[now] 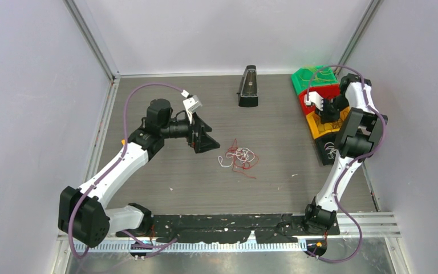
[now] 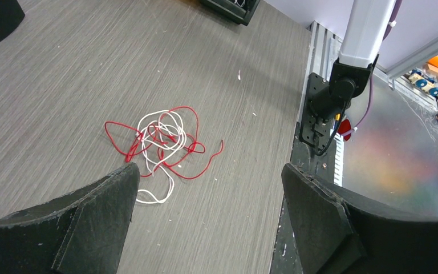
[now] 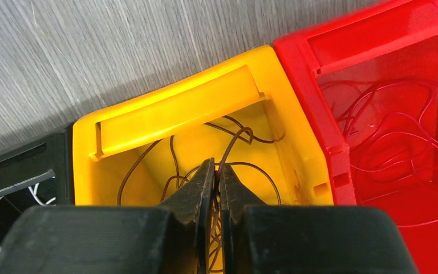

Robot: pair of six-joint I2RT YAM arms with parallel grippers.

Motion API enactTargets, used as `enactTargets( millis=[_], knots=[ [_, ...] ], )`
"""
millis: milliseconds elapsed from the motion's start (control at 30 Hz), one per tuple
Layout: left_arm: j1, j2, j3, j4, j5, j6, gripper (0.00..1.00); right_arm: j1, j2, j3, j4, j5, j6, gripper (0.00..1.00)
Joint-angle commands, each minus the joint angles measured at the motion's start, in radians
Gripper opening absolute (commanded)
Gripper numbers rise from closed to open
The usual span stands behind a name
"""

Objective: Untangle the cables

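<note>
Cables (image 1: 238, 157) are going by colour into bins, and the right hand (image 3: 217, 165) is down in the yellow bin (image 3: 177, 117). Its jaws are pressed almost together with a dark brown cable (image 3: 242, 131) pinched between them, and more brown loops lie on the bin floor below. This looks like the drop-off step. Next it needs to let go and lift clear of the rim without dragging the strand back out. Right of it in frame, the red bin (image 3: 302, 57) holds red strands, and at lower left a black bin (image 3: 11, 171) shows a bit of white. Over to the left hand (image 2: 209, 174): it's spread wide, holding nothing, hanging above the counter (image 2: 63, 68) just short of the tangle (image 2: 162, 140) at centre. Count it up: two hands, four bins in a row at the right edge of the top view with the green bin (image 1: 313, 77) farthest back, and one tangle to go. That's one white strand, and I make the red two, though I can't be sure.
</note>
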Motion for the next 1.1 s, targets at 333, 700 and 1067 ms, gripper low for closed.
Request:
enactTargets(
  millis=[333, 700, 1067],
  knots=[
    [0.011, 0.003, 0.045, 0.004, 0.009, 0.0, 0.97, -0.018, -0.105, 0.019, -0.03, -0.062, 0.016, 0.6],
    [0.01, -0.007, 0.003, 0.048, 0.022, -0.03, 0.97, -0.048, -0.197, 0.222, -0.328, -0.158, 0.119, 0.66],
    [0.011, 0.021, 0.015, 0.057, 0.059, -0.034, 0.96, 0.139, -0.395, -0.229, -0.245, -0.01, -0.021, 0.62]
  ],
)
